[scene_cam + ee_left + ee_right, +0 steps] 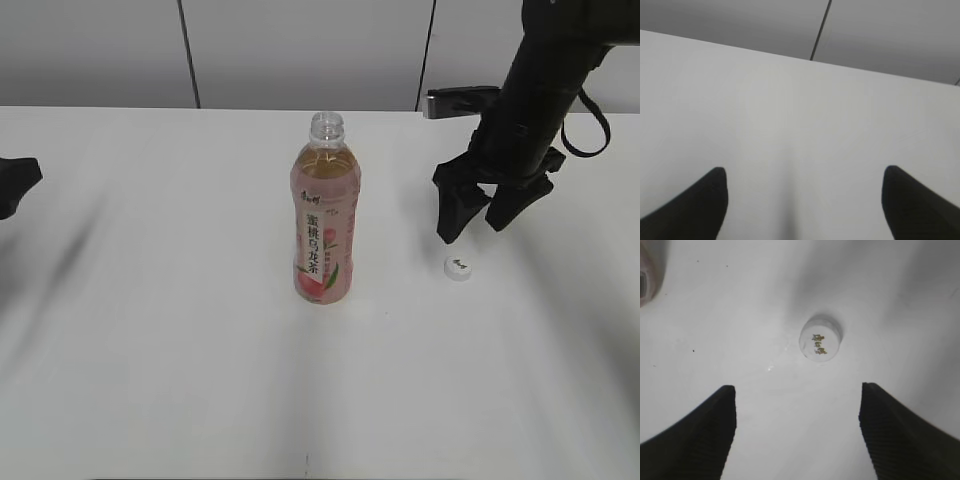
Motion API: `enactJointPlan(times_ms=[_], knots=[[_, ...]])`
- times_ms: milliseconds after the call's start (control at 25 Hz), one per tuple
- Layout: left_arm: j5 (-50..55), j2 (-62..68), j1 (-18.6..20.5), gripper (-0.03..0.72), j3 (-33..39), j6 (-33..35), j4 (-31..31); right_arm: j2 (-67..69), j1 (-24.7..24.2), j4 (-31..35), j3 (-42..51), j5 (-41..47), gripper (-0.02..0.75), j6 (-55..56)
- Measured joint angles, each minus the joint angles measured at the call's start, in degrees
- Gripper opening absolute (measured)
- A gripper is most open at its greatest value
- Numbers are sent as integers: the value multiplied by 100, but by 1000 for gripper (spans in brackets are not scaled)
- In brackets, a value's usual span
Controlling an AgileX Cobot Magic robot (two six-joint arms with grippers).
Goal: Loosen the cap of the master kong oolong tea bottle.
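The master kong oolong tea bottle stands upright in the middle of the white table, its neck open with no cap on it. A sliver of it shows at the top left of the right wrist view. The white cap lies on the table to the bottle's right; it also shows in the right wrist view with its mark up. My right gripper is open and empty, just above and behind the cap. My left gripper is open and empty at the far left edge.
The white table runs wide on all sides of the bottle. A grey panelled wall stands behind its far edge. The right arm rises at the top right.
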Motion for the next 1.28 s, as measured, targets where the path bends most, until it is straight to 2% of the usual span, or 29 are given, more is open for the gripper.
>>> enactJointPlan(times_ms=[160, 320, 520, 640, 840, 920, 1120, 1280], knots=[[461, -523, -158, 529, 0, -46, 612, 0, 0, 221, 0, 66, 577, 6], [1673, -1238, -451, 517, 0, -54, 796, 0, 0, 327, 0, 360, 577, 10], [2700, -2201, -503, 515, 4, -684, 887, -72, 0, 343, 0, 462, 577, 10], [3337, -2726, -503, 515, 4, -826, 1055, -253, 0, 343, 0, 469, 577, 10], [4808, -3305, -515, 515, -24, -805, 123, -494, 0, 348, 0, 471, 577, 34], [5131, -3412, -648, 507, -33, -430, -257, -533, 0, 354, 0, 523, 577, 47], [6220, -3544, -1245, 494, -234, 1027, -1707, -671, 0, 357, 110, 538, 540, 52], [7086, -3808, -1347, 494, -668, 1560, -2088, -1109, 0, 362, 618, 462, 520, 69]])
